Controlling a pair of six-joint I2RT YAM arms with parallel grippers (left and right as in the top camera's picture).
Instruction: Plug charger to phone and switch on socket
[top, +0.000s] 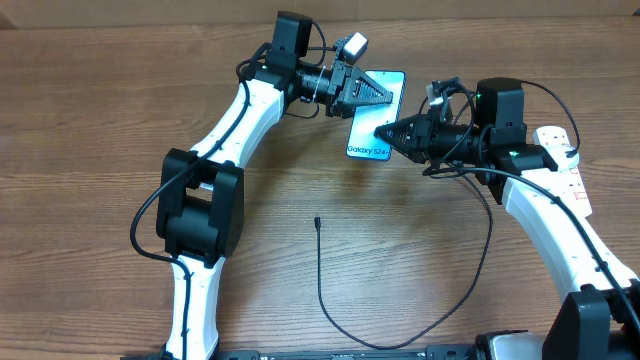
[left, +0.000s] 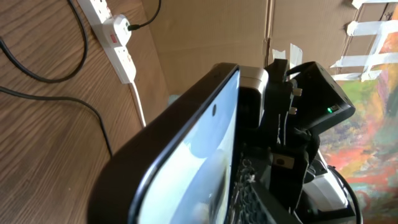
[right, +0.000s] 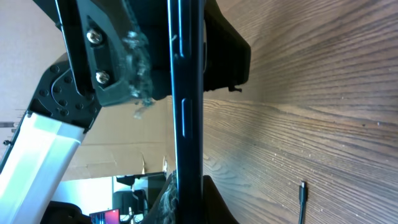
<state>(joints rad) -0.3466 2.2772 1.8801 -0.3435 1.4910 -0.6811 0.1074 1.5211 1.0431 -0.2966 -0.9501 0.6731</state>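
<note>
At the near edge of the wood-grain counter (top: 100, 200) the two arm bases stand to either side. Between them the charger (top: 320, 270) lies in a wide loop. Its plug tip (top: 317, 222) rests bare on the wood, well short of the phone (top: 362, 138). The cable's other run climbs toward the right arm and is lost beneath it.

Farther in, both arms bend inward and meet at the phone, which is held flat with its lit screen up and seems lifted off the counter. The left fingers (top: 365, 90) reach in from the far left and are closing on the phone's far end, one above and one below. The right fingers (top: 400, 131) come in from the right, closed on its near right corner. From the right wrist the phone shows only edge-on.

Behind the right forearm the socket (top: 558, 133) lies by the counter's right edge, partly covered by the arm. From the left wrist a white plug sits in it, and a white cord (left: 140, 102) trails off its end. Beyond that stands brown cardboard (left: 205, 37). The phone's charging port cannot be made out.
</note>
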